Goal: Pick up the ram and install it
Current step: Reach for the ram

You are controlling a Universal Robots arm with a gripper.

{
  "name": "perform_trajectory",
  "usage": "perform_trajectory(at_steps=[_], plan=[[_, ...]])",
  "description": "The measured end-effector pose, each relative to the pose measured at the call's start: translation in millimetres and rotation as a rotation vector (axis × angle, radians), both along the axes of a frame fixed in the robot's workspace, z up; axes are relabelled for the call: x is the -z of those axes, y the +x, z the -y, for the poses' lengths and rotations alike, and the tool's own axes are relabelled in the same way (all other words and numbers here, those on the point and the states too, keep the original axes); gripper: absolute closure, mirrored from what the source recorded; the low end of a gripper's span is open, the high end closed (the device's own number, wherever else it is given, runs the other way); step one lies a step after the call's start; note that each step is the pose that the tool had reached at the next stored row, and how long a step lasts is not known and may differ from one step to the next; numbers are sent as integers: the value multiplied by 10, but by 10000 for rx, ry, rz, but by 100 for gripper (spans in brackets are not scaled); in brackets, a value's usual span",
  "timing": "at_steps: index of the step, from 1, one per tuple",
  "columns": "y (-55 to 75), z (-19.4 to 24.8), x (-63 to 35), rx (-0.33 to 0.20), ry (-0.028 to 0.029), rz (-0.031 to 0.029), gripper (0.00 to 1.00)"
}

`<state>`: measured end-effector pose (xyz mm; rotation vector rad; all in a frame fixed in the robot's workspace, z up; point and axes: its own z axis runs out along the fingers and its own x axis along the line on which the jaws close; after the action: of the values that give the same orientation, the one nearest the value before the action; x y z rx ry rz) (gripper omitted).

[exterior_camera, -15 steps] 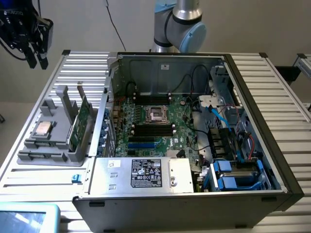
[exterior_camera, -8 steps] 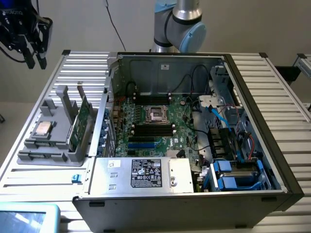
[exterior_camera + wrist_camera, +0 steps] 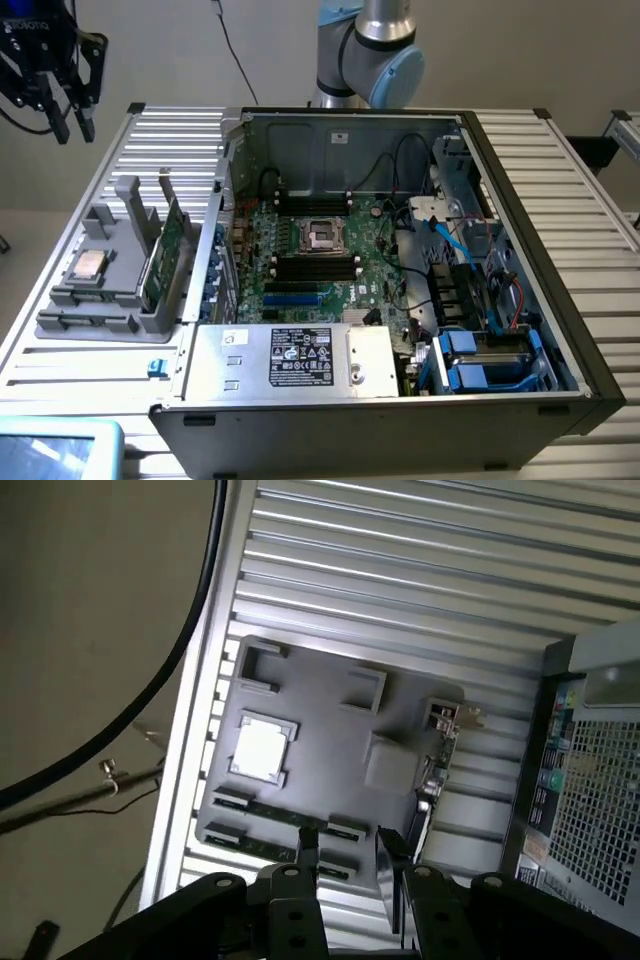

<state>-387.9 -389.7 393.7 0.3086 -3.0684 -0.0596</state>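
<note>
The gripper [image 3: 62, 105] hangs high over the far corner of the table [image 3: 560, 210], on the exterior view's left. Its fingers [image 3: 306, 848] are spread apart and grasp nothing. The ram [image 3: 163, 252] stands on its long edge in a grey holder [image 3: 112, 225]. This holder lies on the table just beside the open case [image 3: 400, 420], on the exterior view's left of it. A square silver chip [image 3: 88, 268] sits in the holder, near the ram but apart from it. The board [image 3: 310, 262] lies inside the case.
</note>
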Motion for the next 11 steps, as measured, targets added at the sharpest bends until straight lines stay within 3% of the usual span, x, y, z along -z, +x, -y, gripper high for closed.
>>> perform_trajectory(at_steps=[11], plan=[[0, 0, 0, -2005, 0, 0, 64]])
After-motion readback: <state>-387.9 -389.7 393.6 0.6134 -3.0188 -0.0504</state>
